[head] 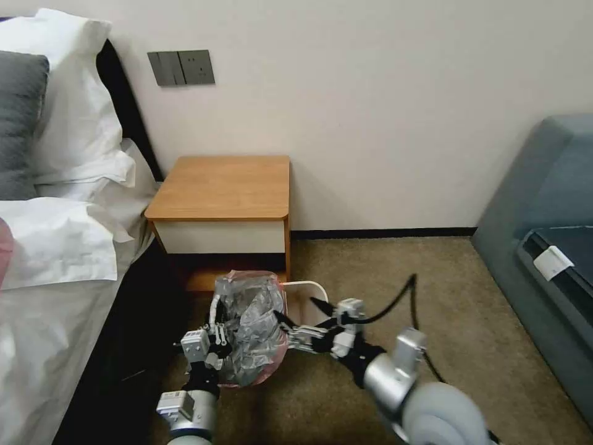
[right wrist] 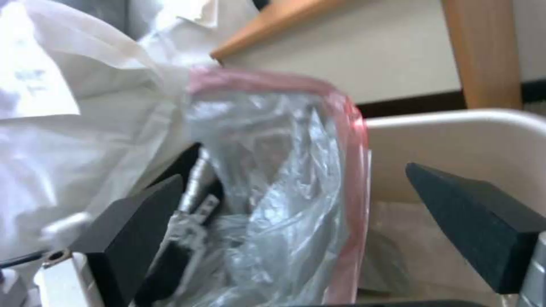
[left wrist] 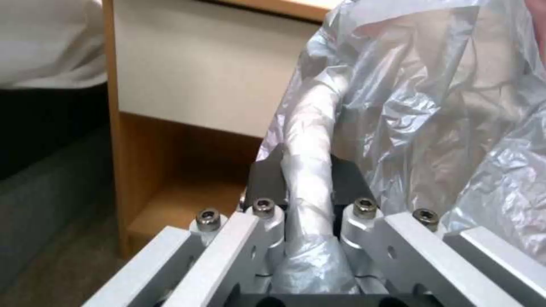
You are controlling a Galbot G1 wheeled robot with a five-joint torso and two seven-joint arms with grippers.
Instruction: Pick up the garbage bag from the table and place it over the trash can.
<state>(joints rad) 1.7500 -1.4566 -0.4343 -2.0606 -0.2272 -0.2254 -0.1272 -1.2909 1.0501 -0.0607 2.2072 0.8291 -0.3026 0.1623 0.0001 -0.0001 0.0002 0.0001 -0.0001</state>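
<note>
Grey, crinkled plastic film fills the space between my two arms in the head view: the garbage bag [head: 253, 330] hangs low in front of the nightstand [head: 222, 188], draped over the left side of the trash can [head: 306, 290], whose beige rim peeks out beyond it on my right. The bag's long axis runs from its pinkish-red rim, up by the nightstand's lower shelf, down toward me, and the mouth faces upward. My left gripper [head: 217, 334] sits against the bag's left edge, and my right gripper [head: 296, 315] reaches in from the right, its black fingertips spread and just beside the film.

In the left wrist view, my left gripper [left wrist: 307, 179] is pinched on a twisted rope of the garbage bag [left wrist: 432, 111], which runs straight out between the dark pads; the rest of the film billows beside it. The nightstand's white front panel [left wrist: 210, 72] and wooden shelf lie beyond.

In the right wrist view, my right gripper [right wrist: 318, 226] stands wide, one black fingertip on each side, gripping nothing. The garbage bag [right wrist: 273, 204] hangs between them, its red rim [right wrist: 352, 153] arching over the top and down one edge. The trash can [right wrist: 455, 145] wall stands just behind it, with white bedding [right wrist: 74, 111] to the other side.
</note>
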